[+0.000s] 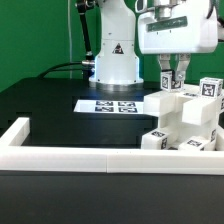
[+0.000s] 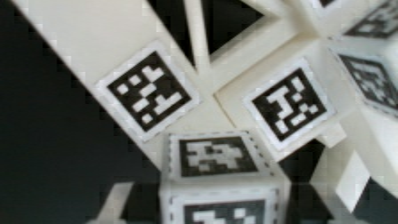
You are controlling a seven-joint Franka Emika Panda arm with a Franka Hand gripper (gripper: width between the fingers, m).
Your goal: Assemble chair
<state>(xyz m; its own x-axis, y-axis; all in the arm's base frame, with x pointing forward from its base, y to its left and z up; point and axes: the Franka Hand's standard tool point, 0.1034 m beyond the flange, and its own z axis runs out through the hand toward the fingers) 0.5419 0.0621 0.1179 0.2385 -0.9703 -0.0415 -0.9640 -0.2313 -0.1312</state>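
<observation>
White border rail (image 1: 60, 158) runs across the front of the exterior view, nearest the camera, with a short arm of it turning back at that view's left.

Behind it, toward the exterior view's right, the tool (image 1: 172, 83) hangs from the arm's white wrist housing (image 1: 175, 35) and points straight down. Its two pale grey fingers (image 1: 166, 78) stand a narrow way apart and reach the top of the chair (image 1: 185, 118), the stepped stack of blocky white parts with black-and-white square tags. From this angle the fingers look set on either side of an upper block, but whether they actually press on it I cannot tell. In the wrist view the fingers are only blurred pale shapes at the picture's edge, and a tagged white block (image 2: 217, 170) sits between them, with larger tagged panels (image 2: 285, 100) of the chair slanting away behind it.

Chair parts fill the right-hand side of the exterior view, standing on the black worktop (image 1: 45, 105) just behind the rail; a small tagged cube (image 1: 154, 140) sits on top of the stack, at its right.

Further back, the marker board (image 1: 108, 104) lies flat on the worktop, just beside the chair. Behind it stands the robot's white base (image 1: 115, 62), against a green backdrop (image 1: 35, 40).
</observation>
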